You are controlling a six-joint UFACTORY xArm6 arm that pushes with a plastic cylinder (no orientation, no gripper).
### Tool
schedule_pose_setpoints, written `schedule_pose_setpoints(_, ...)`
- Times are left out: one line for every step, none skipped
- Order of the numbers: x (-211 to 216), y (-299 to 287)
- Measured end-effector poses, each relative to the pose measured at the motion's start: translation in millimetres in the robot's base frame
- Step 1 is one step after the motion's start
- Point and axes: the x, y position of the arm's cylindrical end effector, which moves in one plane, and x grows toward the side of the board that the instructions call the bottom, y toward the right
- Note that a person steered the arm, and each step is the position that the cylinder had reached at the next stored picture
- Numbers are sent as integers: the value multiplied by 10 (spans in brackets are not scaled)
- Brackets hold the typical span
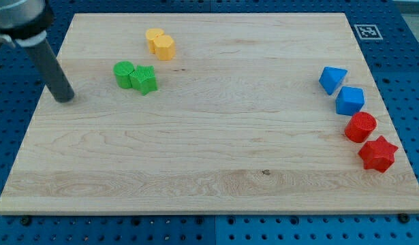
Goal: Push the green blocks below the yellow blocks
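Two green blocks lie touching at the upper left of the board: a round one (123, 72) and a star-like one (144, 79) to its right. Two yellow blocks (160, 43) lie touching above and to the right of them, near the view's top. My tip (64, 97) rests on the board near its left edge, to the left of the green blocks and slightly lower, apart from them.
At the view's right edge stand a blue wedge-like block (332, 79), a blue block (349, 101), a red cylinder (360, 126) and a red star (377, 153). The wooden board (209, 156) lies on a blue pegboard. A marker tag (366, 30) sits at top right.
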Motion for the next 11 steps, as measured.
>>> schedule_pose_setpoints(-392,92)
schedule_pose_setpoints(-516,517)
schedule_pose_setpoints(-445,831)
schedule_pose_setpoints(-261,942)
schedule_pose_setpoints(-258,1008)
schedule_pose_setpoints(-258,1024)
schedule_pose_setpoints(-258,1119)
schedule_pose_setpoints(-98,1078)
schedule_pose_setpoints(49,1063)
schedule_pose_setpoints(97,1010)
schedule_pose_setpoints(294,964)
